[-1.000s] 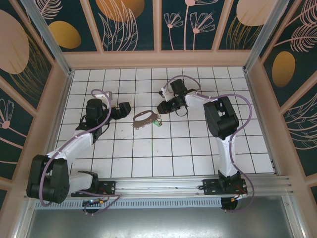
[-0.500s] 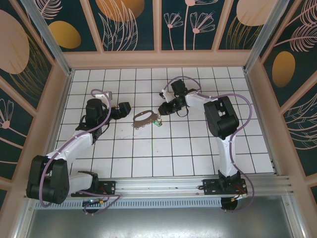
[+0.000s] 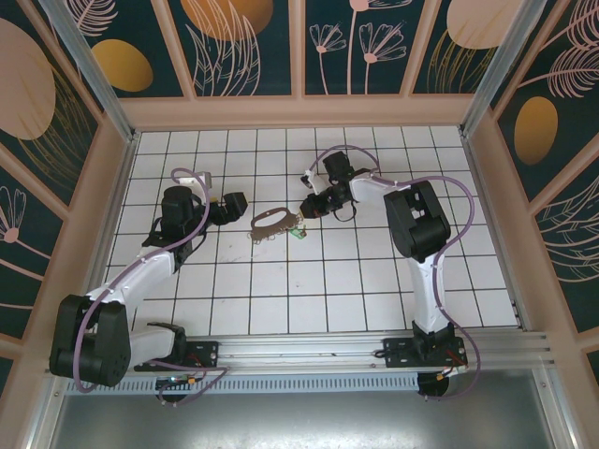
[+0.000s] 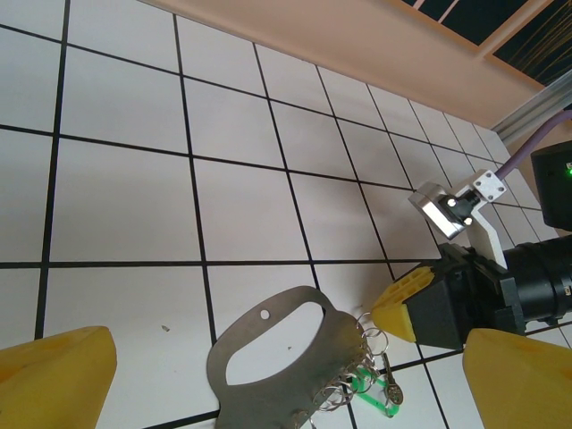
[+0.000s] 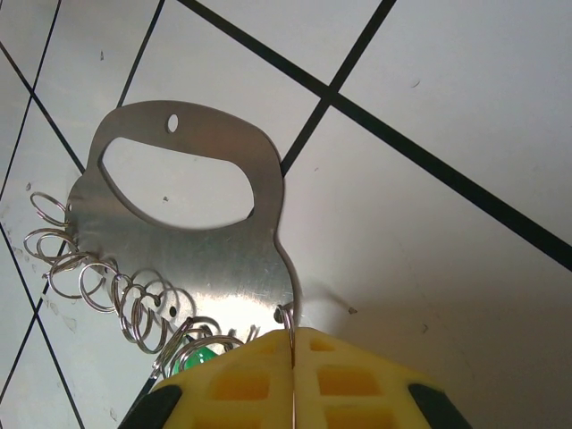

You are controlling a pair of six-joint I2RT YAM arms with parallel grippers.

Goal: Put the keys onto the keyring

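Pinching the keyring (image 5: pixel 223 250) by its end ring, the closed right gripper (image 5: pixel 292 357) is facing the gaping, empty left gripper (image 3: pixel 235 205) lengthwise.

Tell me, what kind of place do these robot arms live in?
Probably a robot practice booth. A white tabletop with black grid lines, leaf-painted wall panels all around, and the left arm and right arm bolted to a metal rail.

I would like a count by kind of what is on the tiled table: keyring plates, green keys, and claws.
keyring: 1
green key: 1
claws: 2 (left claw, right claw)
Total: 4
The small rings on the keyring overlap too much to count.
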